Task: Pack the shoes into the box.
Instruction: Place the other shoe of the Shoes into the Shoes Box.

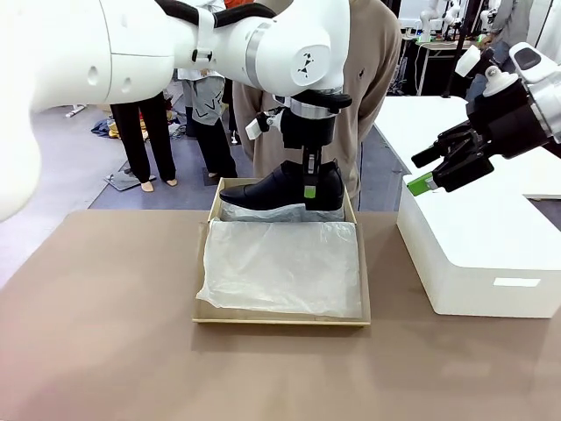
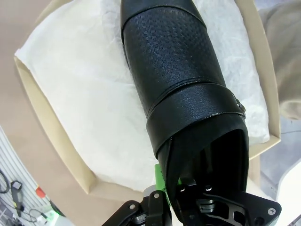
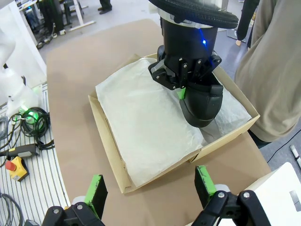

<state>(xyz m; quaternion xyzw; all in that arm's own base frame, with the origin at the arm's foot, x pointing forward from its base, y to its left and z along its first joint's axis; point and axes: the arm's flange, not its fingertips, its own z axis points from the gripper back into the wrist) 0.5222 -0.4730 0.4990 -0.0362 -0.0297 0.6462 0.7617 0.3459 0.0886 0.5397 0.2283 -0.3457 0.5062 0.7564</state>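
Left gripper [image 1: 308,189] has the shoe [image 1: 267,189] clamped by the heel, hanging crosswise over the far end of the box [image 1: 280,321], toe left.

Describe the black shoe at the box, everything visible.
The shoe is glossy black, leather by its look, with an embossed upper, a broad instep strap and a small metal buckle at the side. It is held level along the far end of the box, toe toward the robot's left, low over the white tissue paper; whether its sole touches is unclear. The left gripper is shut on the side of its opening.
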